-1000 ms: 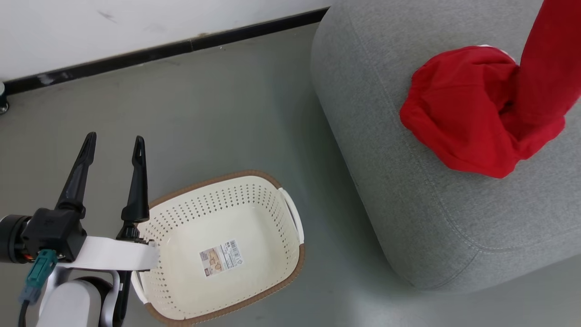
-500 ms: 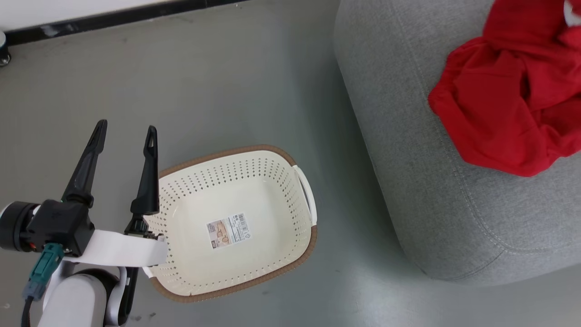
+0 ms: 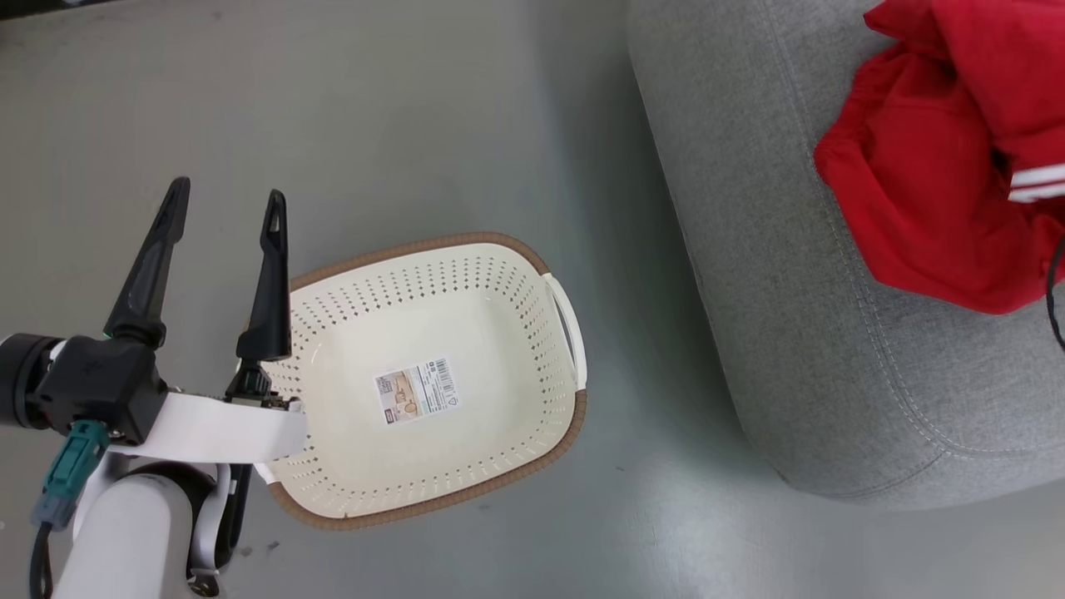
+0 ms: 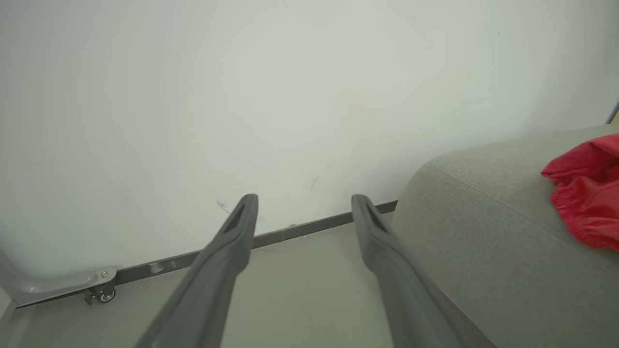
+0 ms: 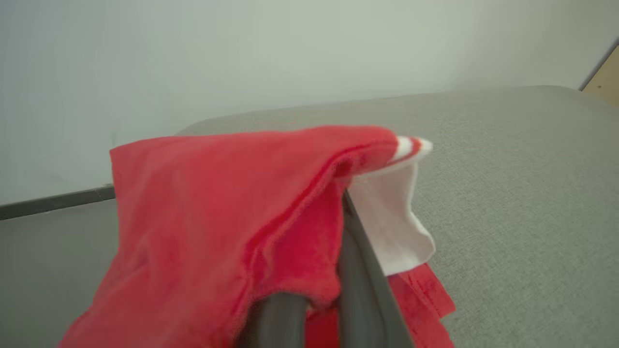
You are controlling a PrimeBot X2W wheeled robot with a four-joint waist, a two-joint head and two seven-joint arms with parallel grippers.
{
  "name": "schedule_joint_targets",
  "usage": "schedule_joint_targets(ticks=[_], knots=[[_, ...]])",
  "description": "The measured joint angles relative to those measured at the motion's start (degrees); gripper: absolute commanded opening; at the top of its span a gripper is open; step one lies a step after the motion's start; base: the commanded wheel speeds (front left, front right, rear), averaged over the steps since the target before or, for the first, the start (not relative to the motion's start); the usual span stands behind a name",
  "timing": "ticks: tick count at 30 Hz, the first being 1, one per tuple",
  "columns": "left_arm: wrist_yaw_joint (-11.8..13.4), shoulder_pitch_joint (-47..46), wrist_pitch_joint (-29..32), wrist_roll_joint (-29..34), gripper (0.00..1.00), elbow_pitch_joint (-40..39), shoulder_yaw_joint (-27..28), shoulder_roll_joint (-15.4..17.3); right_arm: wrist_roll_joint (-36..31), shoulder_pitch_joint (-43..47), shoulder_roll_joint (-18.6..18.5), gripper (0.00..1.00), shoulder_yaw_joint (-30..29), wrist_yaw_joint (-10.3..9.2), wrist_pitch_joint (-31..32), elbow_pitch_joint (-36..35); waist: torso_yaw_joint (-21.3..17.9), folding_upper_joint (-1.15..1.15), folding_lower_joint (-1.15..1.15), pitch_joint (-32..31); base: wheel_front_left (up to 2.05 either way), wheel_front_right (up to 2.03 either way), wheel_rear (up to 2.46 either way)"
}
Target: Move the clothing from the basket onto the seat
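Observation:
The cream basket (image 3: 532,333) stands on the floor with nothing in it but a barcode sticker (image 3: 416,391). My left gripper (image 3: 226,195) hovers open and bare at its left rim, its fingers (image 4: 232,241) spread wide toward the wall. Red clothing (image 3: 923,208) with white stripes lies bunched on the grey seat (image 3: 749,208) at the upper right. In the right wrist view, my right gripper (image 5: 338,208) is shut on a red garment (image 5: 217,208) with white trim. The garment drapes over its fingers (image 5: 360,290) above the seat (image 5: 508,159) and hides the tips.
Grey floor (image 3: 416,108) surrounds the basket and runs up to the seat's rounded side. A white wall (image 4: 242,96) with a dark baseboard (image 4: 300,229) stands behind. A small caster wheel (image 4: 101,292) sits at the wall's foot.
The head camera has shifted, so the wall has left the picture. The red garment that hung tall at the upper right now sits lower over the pile. The left gripper stays open.

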Motion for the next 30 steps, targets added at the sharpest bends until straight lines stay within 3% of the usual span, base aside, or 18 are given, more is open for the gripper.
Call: schedule_joint_targets(ticks=[7,8,10,11,12,20,30], knots=[[0.0,-0.6,0.0,0.0,1.00,0.1,0.3,0.0,0.0,1.0,0.9,0.00,-0.1,0.00,-2.0,2.8,-0.9,0.00,0.00,1.1,0.00,0.00,0.00],[0.0,-0.6,-0.1,0.0,1.00,0.2,0.3,0.0,0.0,1.0,1.2,0.09,-0.2,0.00,-2.0,3.1,-1.0,0.00,0.00,1.1,0.00,0.00,0.00],[0.0,-0.7,-0.1,0.0,1.00,0.3,0.3,0.0,0.0,1.1,1.7,0.47,0.0,0.00,-2.0,3.8,-1.3,0.00,0.00,1.2,0.00,0.00,0.00],[0.0,-0.8,-0.1,0.0,1.00,0.4,0.3,0.0,0.0,1.1,1.8,0.85,0.2,0.00,-2.0,4.1,-1.5,0.00,0.00,1.3,0.00,0.00,0.00],[0.0,-0.9,-0.1,0.0,1.00,0.4,0.3,0.0,0.0,1.1,2.0,1.00,0.4,0.00,-2.0,4.5,-1.6,0.00,0.00,1.3,0.00,0.00,0.00],[0.0,-1.5,-0.8,0.0,1.00,1.3,0.3,-0.1,0.1,1.1,3.2,1.00,2.7,0.00,-2.0,5.8,-2.6,0.00,0.00,1.3,0.00,0.00,0.00],[0.1,-1.5,-2.1,-0.6,1.00,3.0,0.3,-1.6,2.0,3.5,2.2,1.00,7.4,0.00,0.4,5.2,-3.8,0.00,0.00,0.3,0.00,0.00,0.00]])
